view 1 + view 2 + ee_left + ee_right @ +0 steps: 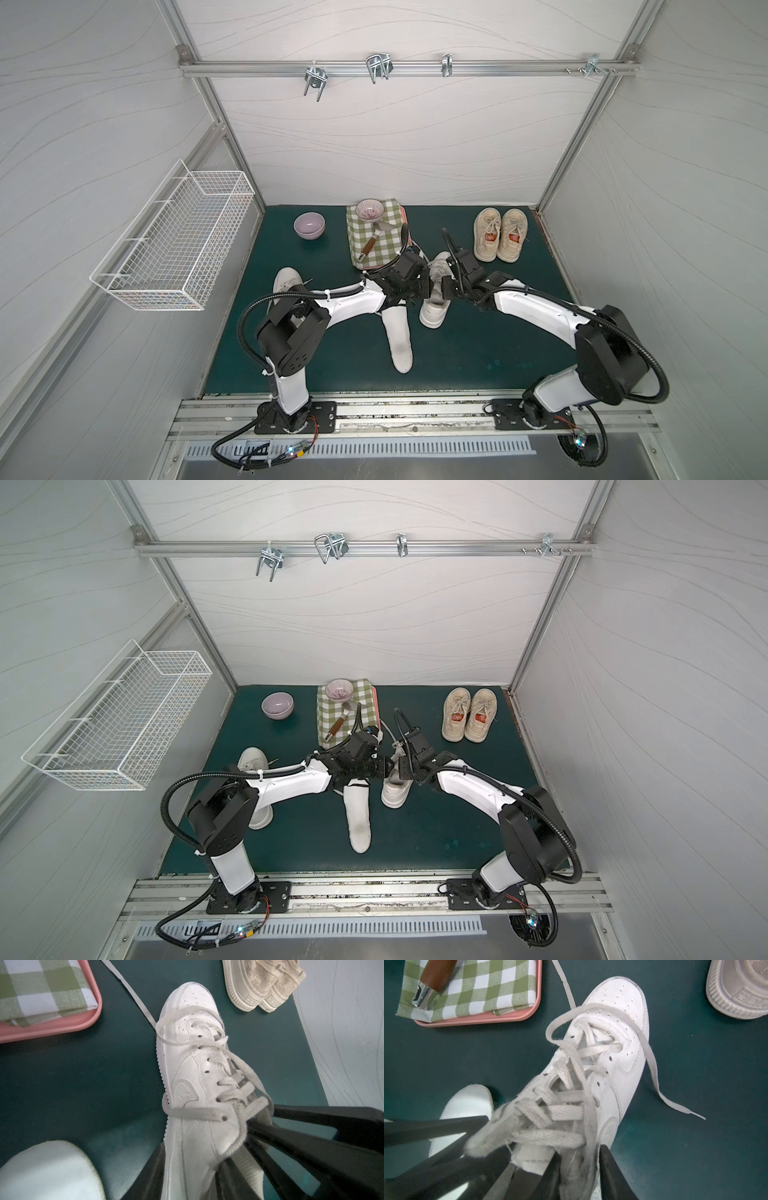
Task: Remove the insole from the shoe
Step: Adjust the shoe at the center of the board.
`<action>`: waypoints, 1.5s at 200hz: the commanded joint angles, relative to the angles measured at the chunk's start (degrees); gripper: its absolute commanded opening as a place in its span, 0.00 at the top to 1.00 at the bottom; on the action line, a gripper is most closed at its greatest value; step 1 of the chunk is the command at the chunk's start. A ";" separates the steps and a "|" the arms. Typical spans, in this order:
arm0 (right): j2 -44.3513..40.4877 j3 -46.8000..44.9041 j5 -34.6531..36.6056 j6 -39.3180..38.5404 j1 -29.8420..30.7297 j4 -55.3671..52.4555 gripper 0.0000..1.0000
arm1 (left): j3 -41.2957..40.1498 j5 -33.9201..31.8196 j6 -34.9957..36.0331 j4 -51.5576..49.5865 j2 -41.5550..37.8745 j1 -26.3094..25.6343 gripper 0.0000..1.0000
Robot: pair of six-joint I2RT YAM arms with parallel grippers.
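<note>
Near the middle of the green tabletop (478,353), in both top views, the white shoe (434,313) lies with its toe toward the back wall. The left jaws and right jaws meet at its collar from either side. Just beside it, on the robot's left, the white insole (401,340) lies flat on the tabletop, outside the shoe, with 1 end hidden under the left arm (353,301). 1 more white shoe (284,280) sits farther left, and 2 beige shoes (498,235) stand at the back right.

From the left wrist, the left jaws stand parted astride the shoe's (193,1064) side wall, 1 finger outside and 1 in the opening; whether they squeeze it I cannot tell. The insole's (47,1169) rounded end shows nearby, and a pink tray (62,1026) holds a checked cloth (41,991).

From the right wrist, the right jaws stand apart around the shoe's other side wall and a lace; pinching or loose, I cannot tell.
</note>
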 commanded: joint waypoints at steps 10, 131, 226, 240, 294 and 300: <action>1.45 0.29 2.06 0.58 0.08 -2.75 0.76 | 4.76 0.02 1.15 0.97 2.99 0.30 0.66; -3.89 -4.54 6.05 5.14 -10.47 -8.09 0.99 | -9.15 -13.88 -6.78 1.29 -7.26 5.40 1.00; -5.85 -5.36 -11.75 -6.62 2.37 -2.45 0.40 | -7.09 -2.36 -5.39 7.50 -5.01 -0.84 1.00; -4.96 -4.73 -8.43 -6.07 3.44 -5.23 0.33 | -7.51 -2.29 -5.76 7.75 -5.50 -0.93 0.98; 1.89 -1.55 5.66 -1.72 3.47 -9.88 0.25 | -8.56 -0.10 -4.93 8.36 -6.47 -1.05 0.93; 1.78 -1.39 6.74 -1.64 3.52 -9.73 0.26 | -8.64 0.32 -4.40 8.32 -6.49 -1.06 0.91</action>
